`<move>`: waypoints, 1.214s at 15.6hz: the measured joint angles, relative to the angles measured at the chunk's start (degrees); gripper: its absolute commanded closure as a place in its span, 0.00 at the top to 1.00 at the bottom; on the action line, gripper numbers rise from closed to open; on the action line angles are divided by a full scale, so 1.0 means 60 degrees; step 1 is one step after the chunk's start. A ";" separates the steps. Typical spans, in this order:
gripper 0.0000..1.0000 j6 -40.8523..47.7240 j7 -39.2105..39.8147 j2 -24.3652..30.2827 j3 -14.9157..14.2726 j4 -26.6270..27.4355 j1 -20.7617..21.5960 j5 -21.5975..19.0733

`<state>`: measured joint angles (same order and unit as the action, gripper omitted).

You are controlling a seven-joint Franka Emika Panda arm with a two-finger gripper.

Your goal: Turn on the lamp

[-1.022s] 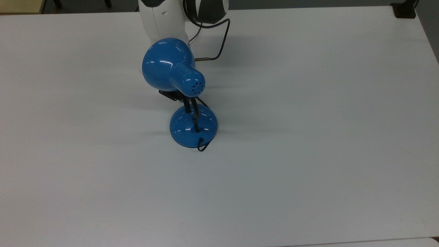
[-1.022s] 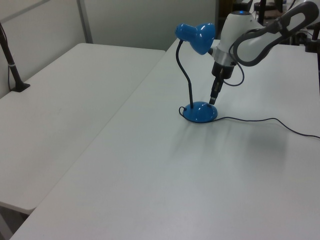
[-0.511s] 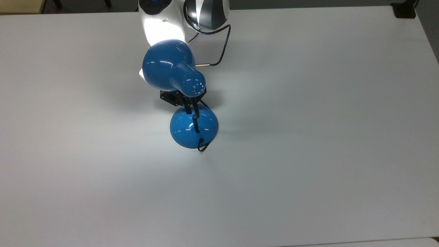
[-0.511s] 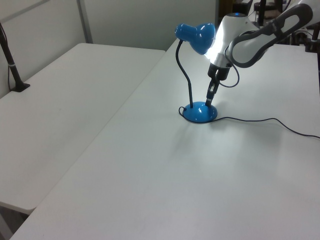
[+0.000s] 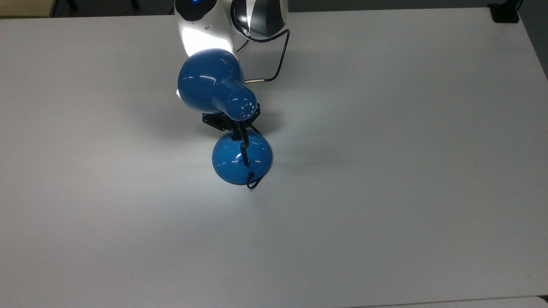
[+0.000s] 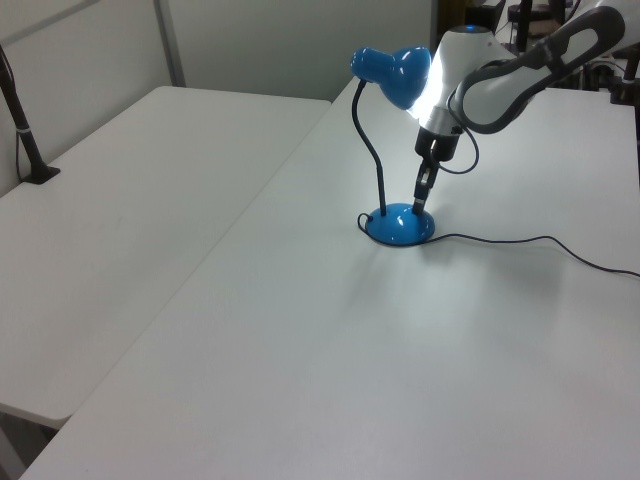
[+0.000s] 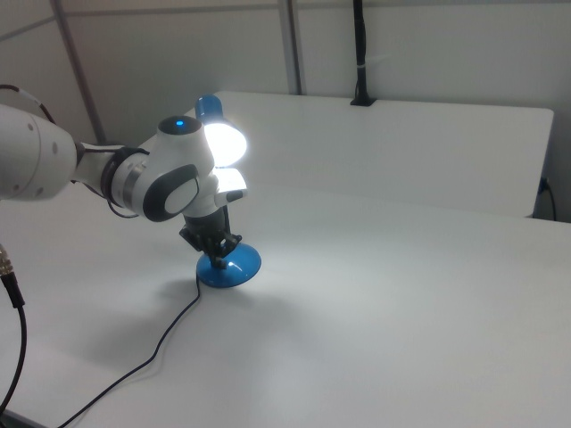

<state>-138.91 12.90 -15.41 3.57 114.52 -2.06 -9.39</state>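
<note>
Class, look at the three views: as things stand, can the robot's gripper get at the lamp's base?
Probably yes. The gripper already sits down at the top of the lamp's base, under the lit shade, with nothing between them in the left view.

A white table beside a second white table carrying a black clamped post.

The arm had smooth white shells with rounded joints. A grey-and-black banded joint housing sat beside the white wrist link, which carried a small blue indicator light. A thin dark cable looped off the wrist to a metal plug. Below hung a black pincer on a black mount.
</note>
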 measured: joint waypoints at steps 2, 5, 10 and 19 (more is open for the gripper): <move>0.01 0.1277 0.0032 0.0247 -0.0003 -0.0104 -0.0048 0.0267; 0.01 0.3265 0.0211 0.0883 -0.0007 -0.0181 -0.0207 0.0809; 0.35 0.5798 0.1213 0.2204 -0.0037 -0.0385 -0.0803 0.1098; 1.00 0.7947 0.1328 0.3178 -0.0295 -0.2662 -0.1005 0.1098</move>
<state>-91.23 20.86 3.66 1.80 98.55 -8.09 -2.80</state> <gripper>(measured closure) 0.093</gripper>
